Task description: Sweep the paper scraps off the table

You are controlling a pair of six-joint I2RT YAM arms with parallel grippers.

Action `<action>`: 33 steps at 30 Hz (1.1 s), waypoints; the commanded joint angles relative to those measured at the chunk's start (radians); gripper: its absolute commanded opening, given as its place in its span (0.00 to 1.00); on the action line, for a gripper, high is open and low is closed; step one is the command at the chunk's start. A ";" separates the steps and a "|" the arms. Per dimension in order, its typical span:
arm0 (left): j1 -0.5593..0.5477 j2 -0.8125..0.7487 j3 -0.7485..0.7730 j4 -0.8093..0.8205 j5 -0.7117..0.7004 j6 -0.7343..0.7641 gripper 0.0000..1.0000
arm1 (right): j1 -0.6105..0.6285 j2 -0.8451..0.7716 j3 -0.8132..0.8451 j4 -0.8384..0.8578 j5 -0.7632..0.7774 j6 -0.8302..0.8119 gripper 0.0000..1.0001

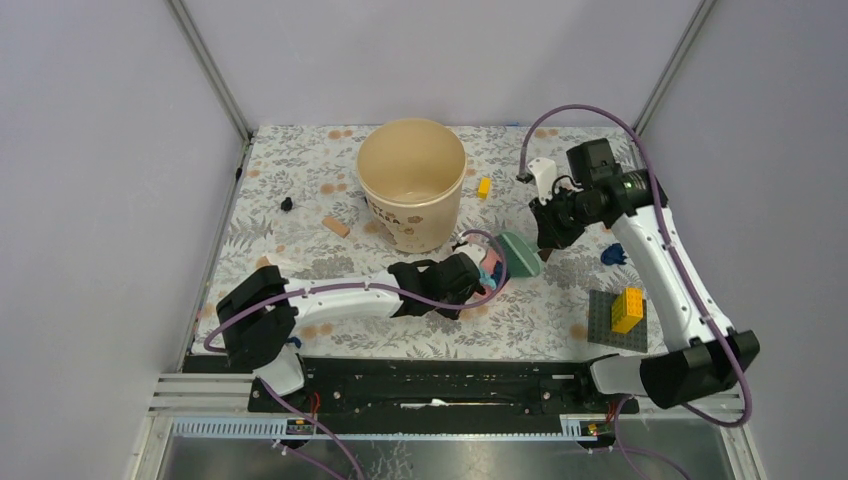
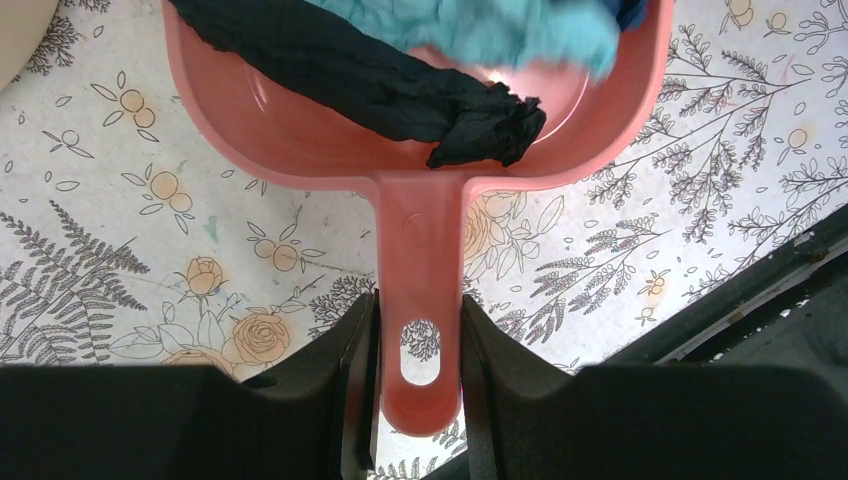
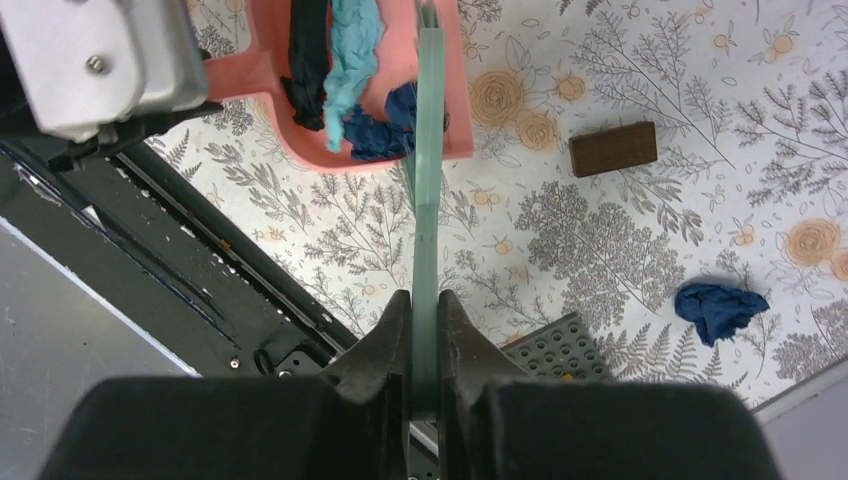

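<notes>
**Top external view: some scraps collected, others not yet swept**

From above, the pink dustpan (image 1: 490, 265) is seen lying on the worktop (image 1: 300, 160) just ahead of the left jaws. These jaws are closed tightly on its handle from both sides. The right jaws are closed on the thin green scraper (image 3: 428, 200), and its far edge is placed at the open lip of the dustpan.

Three paper scraps (image 3: 350, 70) are already gathered inside the pan, in front of both pairs of jaws: a black one, a light blue one and a dark blue one. A part of the task is therefore judged to be done.

At least three pieces are left outside, one of them by the left arm. A dark blue scrap (image 3: 722, 308) is seen on the worktop to the right of the right jaws, well apart from the scraper. A small black scrap (image 1: 287, 204) lies well away from both pairs of jaws, on the other side of the beige cup (image 1: 411, 185). These pieces have yet to be swept into the pan.
</notes>
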 commanded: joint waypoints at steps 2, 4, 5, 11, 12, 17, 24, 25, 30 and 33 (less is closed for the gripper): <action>0.002 -0.009 -0.012 0.073 -0.040 -0.020 0.00 | -0.007 -0.120 -0.051 -0.014 0.029 0.031 0.00; 0.002 -0.001 -0.016 0.086 -0.040 -0.019 0.00 | -0.005 -0.140 -0.064 -0.015 0.033 0.037 0.00; 0.002 0.003 -0.018 0.093 -0.039 -0.020 0.00 | -0.005 -0.149 -0.068 -0.017 0.034 0.039 0.00; 0.004 0.016 -0.021 0.116 -0.040 -0.023 0.00 | -0.005 -0.167 -0.071 -0.047 0.016 0.049 0.00; 0.006 0.015 -0.023 0.119 -0.041 -0.023 0.00 | -0.006 -0.169 -0.073 -0.052 0.016 0.051 0.00; 0.020 0.012 -0.028 0.128 -0.022 -0.022 0.00 | -0.006 -0.198 -0.097 -0.085 0.019 0.055 0.00; 0.029 0.023 -0.031 0.139 -0.003 -0.011 0.00 | -0.005 -0.284 -0.042 -0.138 0.025 0.052 0.00; 0.029 0.027 -0.030 0.139 0.000 -0.011 0.00 | -0.006 -0.288 -0.029 -0.139 0.030 0.054 0.00; 0.030 0.036 -0.021 0.135 0.014 -0.010 0.00 | -0.007 -0.301 0.023 -0.148 0.104 0.044 0.00; 0.029 0.026 -0.012 0.120 0.018 -0.007 0.00 | -0.008 -0.317 0.019 -0.101 0.189 0.050 0.00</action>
